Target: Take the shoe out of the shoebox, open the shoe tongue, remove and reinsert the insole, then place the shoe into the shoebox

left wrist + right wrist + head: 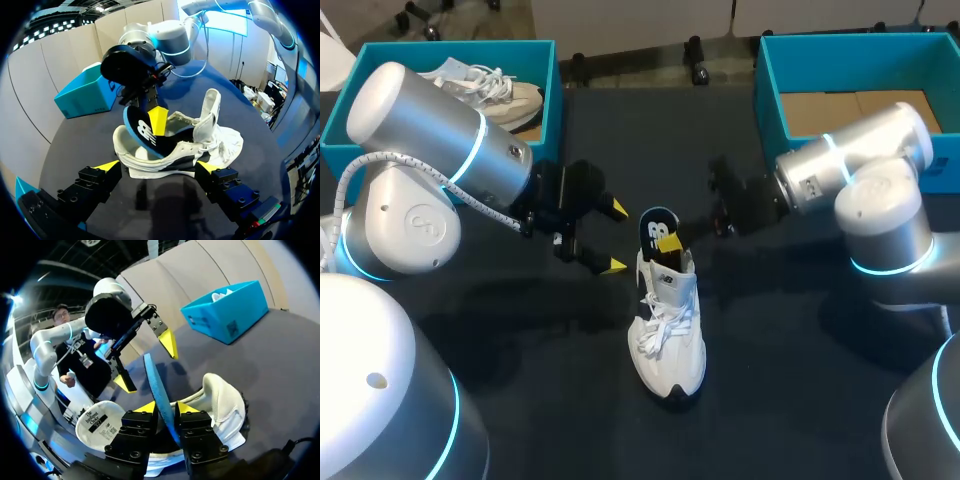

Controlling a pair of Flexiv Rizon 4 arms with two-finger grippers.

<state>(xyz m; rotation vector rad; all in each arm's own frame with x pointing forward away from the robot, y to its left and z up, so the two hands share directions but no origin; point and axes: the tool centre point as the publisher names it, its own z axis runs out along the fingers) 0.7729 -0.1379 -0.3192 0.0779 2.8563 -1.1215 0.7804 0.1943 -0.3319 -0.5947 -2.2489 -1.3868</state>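
Black table (matte), soft shadows across.

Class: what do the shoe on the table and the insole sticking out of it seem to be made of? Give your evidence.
Shoe: white, matte cloth or synthetic leather, likely; stitched panels, soft laces. Insole: probably foam, cloth-topped; thin, black face, blue edge, slightly curved.

Black matte tabletop bearing, at its far left corner, an open teal rectangular box that holds a white lace-up sneaker
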